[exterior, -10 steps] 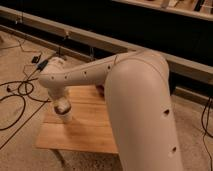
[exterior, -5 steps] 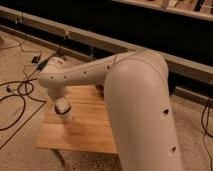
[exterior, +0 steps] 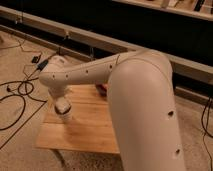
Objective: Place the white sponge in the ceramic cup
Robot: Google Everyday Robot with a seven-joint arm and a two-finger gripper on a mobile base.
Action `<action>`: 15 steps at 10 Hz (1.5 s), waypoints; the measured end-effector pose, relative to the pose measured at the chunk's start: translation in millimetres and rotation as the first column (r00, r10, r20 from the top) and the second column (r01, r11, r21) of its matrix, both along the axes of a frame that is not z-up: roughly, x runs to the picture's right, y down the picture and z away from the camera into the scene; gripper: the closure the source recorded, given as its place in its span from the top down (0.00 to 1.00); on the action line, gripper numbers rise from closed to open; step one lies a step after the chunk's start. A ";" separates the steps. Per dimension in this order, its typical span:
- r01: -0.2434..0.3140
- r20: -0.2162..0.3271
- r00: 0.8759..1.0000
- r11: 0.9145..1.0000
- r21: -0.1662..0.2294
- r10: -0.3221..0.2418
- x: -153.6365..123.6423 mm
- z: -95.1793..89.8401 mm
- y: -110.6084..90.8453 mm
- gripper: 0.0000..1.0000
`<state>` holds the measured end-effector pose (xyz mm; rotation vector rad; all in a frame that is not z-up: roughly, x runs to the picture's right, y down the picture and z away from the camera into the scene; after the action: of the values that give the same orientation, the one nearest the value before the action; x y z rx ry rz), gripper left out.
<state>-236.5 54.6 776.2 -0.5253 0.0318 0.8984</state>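
My arm reaches from the right across the wooden table [exterior: 95, 127]. Its white wrist bends down over the table's left part. The gripper [exterior: 63, 109] points down there, close above the table top. A pale round form sits right at the gripper's end, and I cannot tell whether it is the ceramic cup or part of the gripper. The white sponge is hidden or out of view.
A dark reddish bowl [exterior: 102, 89] peeks out behind the arm at the table's far edge. Black cables [exterior: 20, 90] lie on the floor to the left. A long rail and a dark wall [exterior: 100, 30] run behind the table.
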 end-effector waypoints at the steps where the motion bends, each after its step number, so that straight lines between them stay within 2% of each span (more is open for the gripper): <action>1: -0.008 -0.009 1.000 1.000 0.006 0.008 3.3 1.1 -2.3 0.80; 8: -0.094 -0.113 0.989 0.994 0.052 0.099 45.5 15.0 -28.2 0.80; 12: -0.081 -0.158 0.984 0.996 0.040 0.087 60.4 18.9 -19.4 0.80; 15: -0.060 -0.187 0.980 0.998 0.019 0.062 68.1 20.2 -5.1 0.80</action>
<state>-168.4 49.5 796.3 -0.4295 0.1816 1.0055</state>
